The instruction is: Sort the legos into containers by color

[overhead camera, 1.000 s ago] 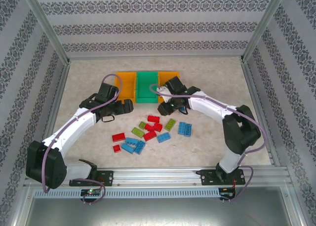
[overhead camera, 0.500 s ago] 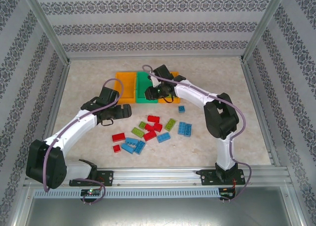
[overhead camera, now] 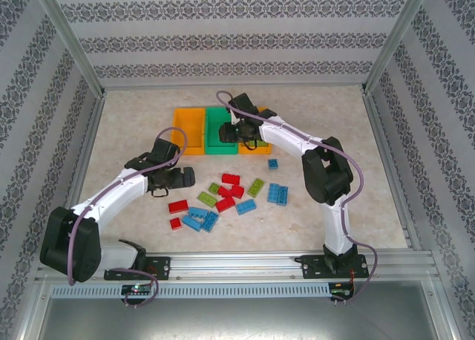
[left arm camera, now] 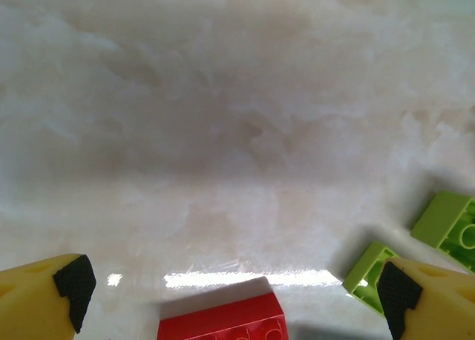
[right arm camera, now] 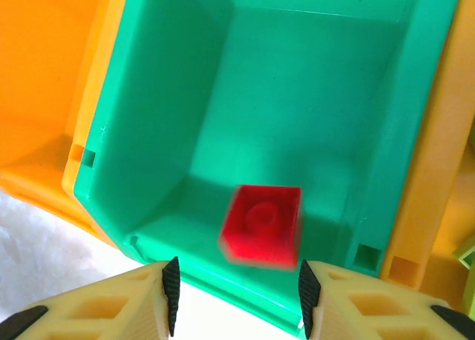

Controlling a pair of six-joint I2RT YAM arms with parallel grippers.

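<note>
Right tool [right arm camera: 239, 284] over the green plastic middle bin [right arm camera: 171, 95] of three joined bins. Jaws narrowly parted, gripping nothing. Small red studded plastic brick [right arm camera: 261, 225] is blurred inside that bin, clear of both pads. Left tool [left arm camera: 234, 295] spread wide and empty, close above the marbled worktop [left arm camera: 223, 132]. Second red brick [left arm camera: 223, 324] lies on the worktop below its fingers, two light green bricks [left arm camera: 453, 225] beside one finger. Loose red, blue and green bricks [overhead camera: 230, 195] lie on the worktop near the bins. Orange outer bins [overhead camera: 188, 128] flank the green one.
</note>
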